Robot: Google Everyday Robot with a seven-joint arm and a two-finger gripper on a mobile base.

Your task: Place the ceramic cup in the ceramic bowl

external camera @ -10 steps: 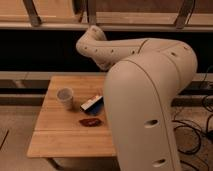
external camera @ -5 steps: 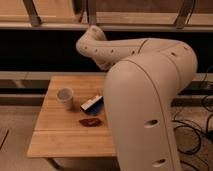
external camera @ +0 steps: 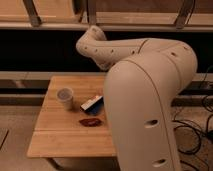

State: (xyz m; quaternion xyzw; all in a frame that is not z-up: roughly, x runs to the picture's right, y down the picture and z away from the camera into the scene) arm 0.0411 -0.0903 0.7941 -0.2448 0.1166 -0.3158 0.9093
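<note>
- Standing upright on the light wooden slatted table [external camera: 60, 142] was the small off-white handleless ceramic cup [external camera: 65, 97], mouth up, greyish inside, nothing seen in it.
- Nothing touched the cup; it stood free, near the table's left far corner.
- Just right of the cup lay a blue-and-white rectangular object [external camera: 92, 104], close but apart from it.
- Right of the cup and nearer the camera lay a small flat dark-red object [external camera: 90, 122].
- Wide glossy orange-red ceramic bowl was not seen anywhere; judged it may have been hidden behind the arm, right of the cup, but that could not be confirmed.
- Bulky off-white robot arm [external camera: 145, 100] filled the frame right of the cup, its bent joint raised above and behind the cup.
- Gripper was not in view, so its place relative to the cup, and whether it was released or clenched, could not be told.
- Key relation: cup's long axis was vertical; which way the cup lay from the end effector could not be told. Only one arm on this rig.
- Judged task at its start: cup not grasped, not in any bowl.
- Judged risk: a reach from the cup's right side could knock the blue-and-white object.
</note>
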